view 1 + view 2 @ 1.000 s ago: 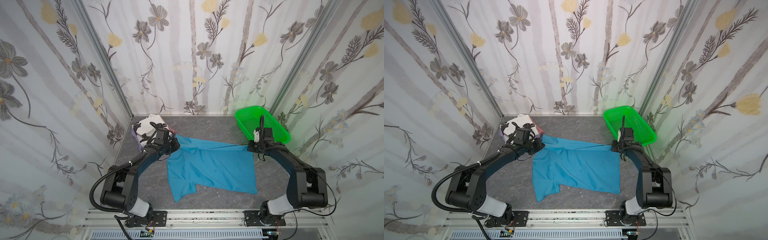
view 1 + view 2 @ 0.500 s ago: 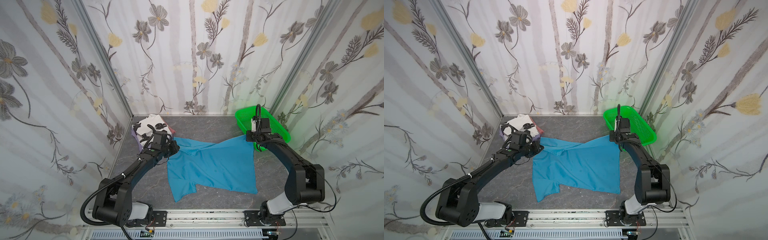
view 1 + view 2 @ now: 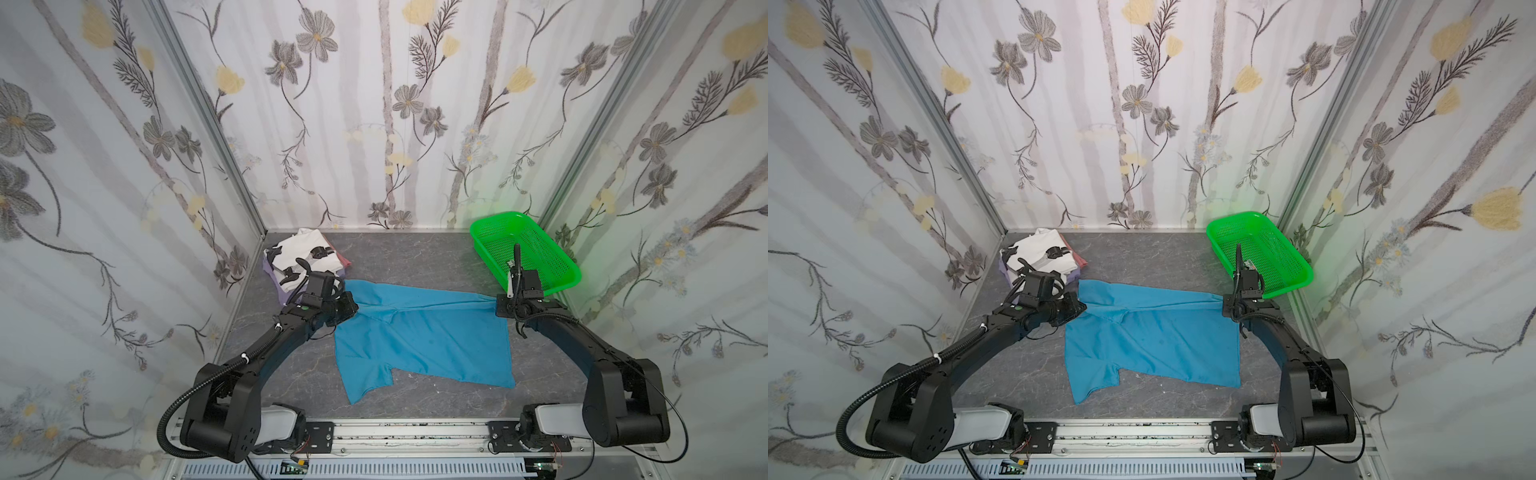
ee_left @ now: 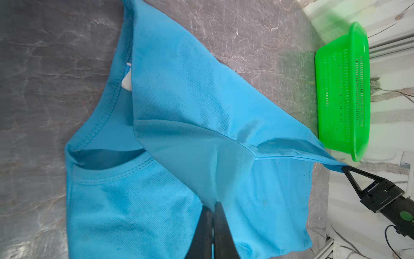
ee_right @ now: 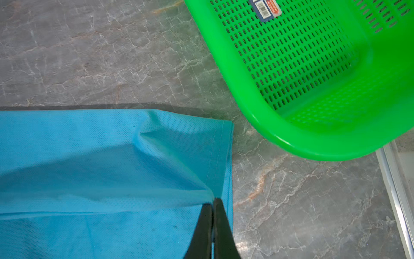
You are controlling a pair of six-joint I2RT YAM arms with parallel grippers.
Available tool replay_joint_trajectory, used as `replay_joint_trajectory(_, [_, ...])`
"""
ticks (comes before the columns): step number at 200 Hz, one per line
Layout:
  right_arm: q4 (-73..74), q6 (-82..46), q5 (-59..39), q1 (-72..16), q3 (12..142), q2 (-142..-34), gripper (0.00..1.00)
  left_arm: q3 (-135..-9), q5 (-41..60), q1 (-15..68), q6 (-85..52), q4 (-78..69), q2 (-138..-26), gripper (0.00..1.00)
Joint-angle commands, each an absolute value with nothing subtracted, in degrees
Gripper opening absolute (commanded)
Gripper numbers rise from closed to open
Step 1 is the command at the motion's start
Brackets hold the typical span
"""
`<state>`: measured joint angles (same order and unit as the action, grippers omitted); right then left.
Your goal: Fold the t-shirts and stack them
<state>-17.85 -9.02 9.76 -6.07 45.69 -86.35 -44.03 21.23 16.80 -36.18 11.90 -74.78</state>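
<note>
Inside green basket (image 5: 313, 145), unreadable barcode sticker (image 5: 265, 9); both jaws closed on blue t-shirt (image 5: 100, 168).

Tabletop (image 3: 415, 253): grey marble-look slab, walls on three sides. Three items on it.
- Blue t-shirt (image 3: 424, 340): mid-table, mostly flat. Far edge is raised off the surface, one sleeve points at the near edge.
- Folded stack, far left corner: white printed shirt (image 3: 305, 255) on top, lavender shirt (image 3: 272, 278) and pinkish-red shirt (image 3: 343, 262) edges showing under it. Can't tell which one touches the table.
- Green mesh basket (image 3: 536, 253): far right corner, near the blue t-shirt's corner, not touching it.
</note>
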Motion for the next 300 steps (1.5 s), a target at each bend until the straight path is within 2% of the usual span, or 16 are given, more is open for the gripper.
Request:
replay_joint_trajectory(1, [-18.2, -10.9, 10.1, -6.6, 45.0, -85.8, 0.00, -43.0, 21.5, 16.9, -35.9, 14.4, -73.8, 0.00])
replay_joint_trajectory(33, [-19.0, -12.0, 10.2, -7.8, 44.5, -84.1, 0.00, -41.6, 21.0, 16.9, -35.4, 14.1, -73.8, 0.00])
replay_joint_trajectory(50, [-19.8, -13.0, 11.2, -8.0, 44.1, -82.7, 0.14, -42.0, 21.7, 16.9, -36.0, 13.5, -74.1, 0.00])
replay_joint_trajectory(55, [-19.9, -13.4, 12.2, -8.0, 43.9, -81.9, 0.21, -42.1, 22.3, 16.9, -36.2, 13.2, -74.0, 0.00])
replay_joint_trajectory(60, [-20.2, -13.8, 13.0, -8.0, 43.7, -81.2, 0.33, -42.4, 23.1, 16.9, -36.3, 13.1, -73.8, 0.00])
replay_joint_trajectory(63, [-20.3, -13.9, 13.2, -8.0, 43.6, -80.4, 0.41, -42.6, 23.7, 16.9, -36.3, 13.0, -73.6, 0.06])
replay_joint_trajectory(67, [-20.4, -14.0, 13.3, -7.9, 43.6, -79.5, 0.52, -43.1, 24.3, 16.9, -36.1, 13.3, -73.3, 0.18])
replay_joint_trajectory(75, [-20.8, -14.1, 13.2, -7.9, 43.6, -77.4, 0.70, -44.3, 24.6, 16.9, -35.8, 14.6, -72.5, 0.53])
replay_joint_trajectory(87, [-21.9, -14.1, 11.8, -7.9, 44.7, -74.6, 0.82, -46.1, 21.6, 16.9, -34.8, 18.3, -68.8, 0.87])
replay_joint_trajectory(89, [-22.2, -14.1, 11.7, -7.9, 45.0, -74.2, 0.83, -46.5, 20.8, 16.8, -34.6, 19.3, -68.3, 0.96])
replay_joint_trajectory(92, [-22.4, -14.1, 11.5, -7.9, 45.4, -73.7, 0.84, -46.9, 19.9, 16.8, -34.3, 20.0, -67.4, 1.00])
replay_joint_trajectory(117, [-23.6, -13.4, 6.6, -7.9, 48.3, -72.9, 0.93, -49.7, 19.4, 15.2, -33.0, 21.8, -64.6, 1.00])
replay_joint_trajectory(146, [-21.4, -15.1, -3.6, -7.9, 49.2, -79.4, 0.96, -50.3, 27.9, 14.5, -35.6, 16.5, -70.4, 1.00])
replay_joint_trajectory(177, [-11.7, -21.0, -13.3, -8.5, 45.6, -87.4, 1.00, -51.6, 30.0, 14.8, -38.0, 10.2, -77.0, 1.00])
replay_joint_trajectory(237, [-7.9, -27.5, -8.4, -11.0, 45.4, -99.9, 1.00, -51.7, 29.8, 16.5, -39.7, 6.6, -85.5, 1.00])
replay_joint_trajectory(300, [-19.5, -27.2, -0.3, -17.5, 64.5, -116.1, 1.00, -53.2, 24.7, 16.7, -42.0, 7.4, -89.1, 1.00])
